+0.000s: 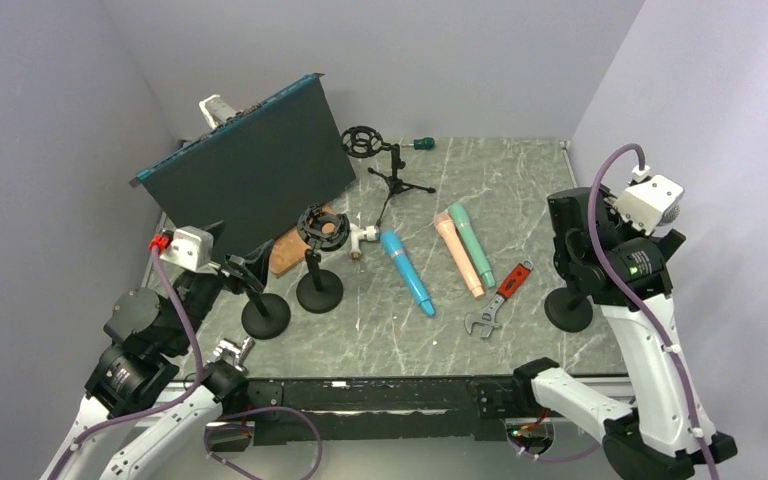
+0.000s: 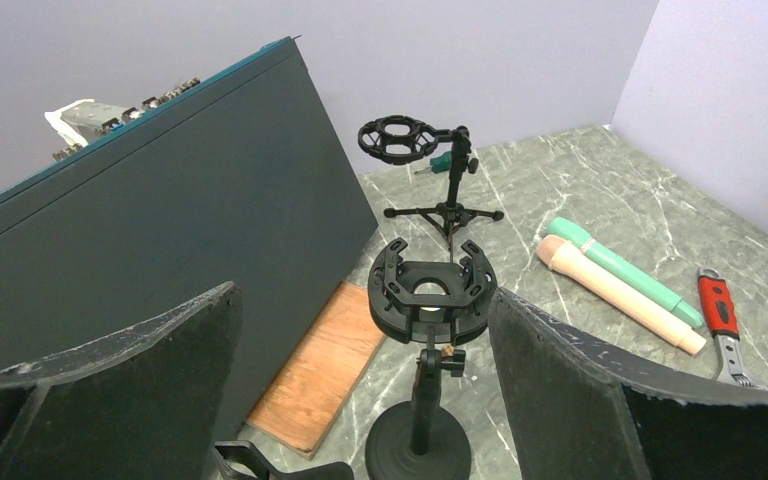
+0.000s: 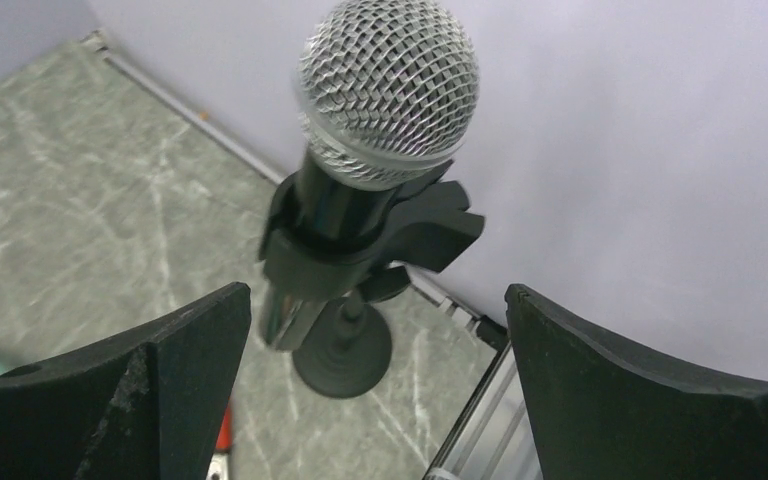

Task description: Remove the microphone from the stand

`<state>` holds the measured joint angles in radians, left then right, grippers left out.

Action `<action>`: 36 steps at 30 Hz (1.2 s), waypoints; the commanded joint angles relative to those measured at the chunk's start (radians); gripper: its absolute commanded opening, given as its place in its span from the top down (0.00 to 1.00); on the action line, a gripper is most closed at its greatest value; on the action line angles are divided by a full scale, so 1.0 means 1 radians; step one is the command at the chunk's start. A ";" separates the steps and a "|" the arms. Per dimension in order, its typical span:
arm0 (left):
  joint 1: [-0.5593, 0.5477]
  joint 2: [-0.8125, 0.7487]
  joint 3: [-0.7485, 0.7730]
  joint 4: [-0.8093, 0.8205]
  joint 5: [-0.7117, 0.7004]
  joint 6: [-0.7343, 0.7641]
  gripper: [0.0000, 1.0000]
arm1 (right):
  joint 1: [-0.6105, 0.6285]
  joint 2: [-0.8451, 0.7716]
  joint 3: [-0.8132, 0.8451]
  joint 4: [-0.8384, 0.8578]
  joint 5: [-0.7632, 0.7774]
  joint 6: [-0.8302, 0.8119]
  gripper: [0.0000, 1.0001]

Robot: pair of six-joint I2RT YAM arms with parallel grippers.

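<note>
Right gripper (image 3: 375, 292) is wide open. Its fingers (image 3: 160, 380) are spread either side of the microphone (image 3: 390, 90), with no contact that the wrist view shows. The microphone sits in the black clip (image 3: 360, 235) of its stand (image 3: 345, 352), silver mesh head up, body tilted, dark handle poking down out of the clip. The stand has a round black base. It is on the right side of the marble table (image 1: 520, 190), close to the right wall and toward the near edge. Only the clip holds the mic.

Left gripper (image 2: 365, 292) is also spread, nothing pinched. It hovers over the near-left part of the table, facing an empty shock-mount stand (image 2: 428, 300) with a round base. Beyond that is a tripod stand (image 2: 448, 195) with another empty shock mount. From above, a third round-based stand (image 1: 265, 315) is just beside the left arm.

Loose in the middle of the table:
- a blue mic-shaped piece (image 1: 407, 272)
- a peach one (image 1: 459, 253) and a green one (image 1: 471, 244) lying side by side; can't tell if they touch
- a red-handled wrench (image 1: 500, 297), near the mic stand's base on its left

A dark panel (image 1: 245, 175) stands tilted at far left. A wooden board (image 2: 320, 370) lies flat at its lower edge. A small green-handled tool (image 1: 423, 143) is by the far edge.
</note>
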<state>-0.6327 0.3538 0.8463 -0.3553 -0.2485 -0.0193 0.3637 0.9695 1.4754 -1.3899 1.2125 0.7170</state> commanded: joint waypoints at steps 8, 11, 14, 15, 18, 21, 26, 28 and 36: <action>-0.005 0.014 -0.003 0.042 0.005 0.001 0.05 | -0.356 -0.038 -0.139 0.610 -0.257 -0.484 0.02; -0.005 0.017 -0.003 0.043 0.008 0.001 0.05 | -0.417 -0.006 -0.120 0.635 -0.336 -0.478 0.04; -0.005 0.015 -0.001 0.041 0.010 0.002 0.05 | -0.424 0.000 -0.113 0.664 -0.392 -0.472 0.05; -0.004 0.013 -0.001 0.042 0.007 0.003 0.04 | -0.424 0.005 -0.111 0.673 -0.398 -0.475 0.05; -0.005 0.014 -0.003 0.042 0.006 0.003 0.04 | -0.427 0.026 -0.105 0.688 -0.403 -0.485 0.09; -0.006 0.020 -0.003 0.045 0.014 0.004 0.04 | -0.427 0.018 -0.126 0.736 -0.437 -0.502 0.26; -0.005 0.028 -0.006 0.047 0.018 0.003 0.04 | -0.427 -0.039 -0.180 0.824 -0.509 -0.570 0.52; -0.006 0.031 -0.006 0.046 0.019 0.002 0.04 | -0.427 -0.047 -0.176 0.831 -0.522 -0.590 0.65; -0.005 0.042 -0.007 0.047 0.027 -0.001 0.04 | -0.427 -0.045 -0.069 0.851 -0.568 -0.655 0.88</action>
<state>-0.6331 0.3813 0.8394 -0.3477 -0.2340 -0.0193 -0.0601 0.9447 1.2995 -0.6521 0.6674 0.1375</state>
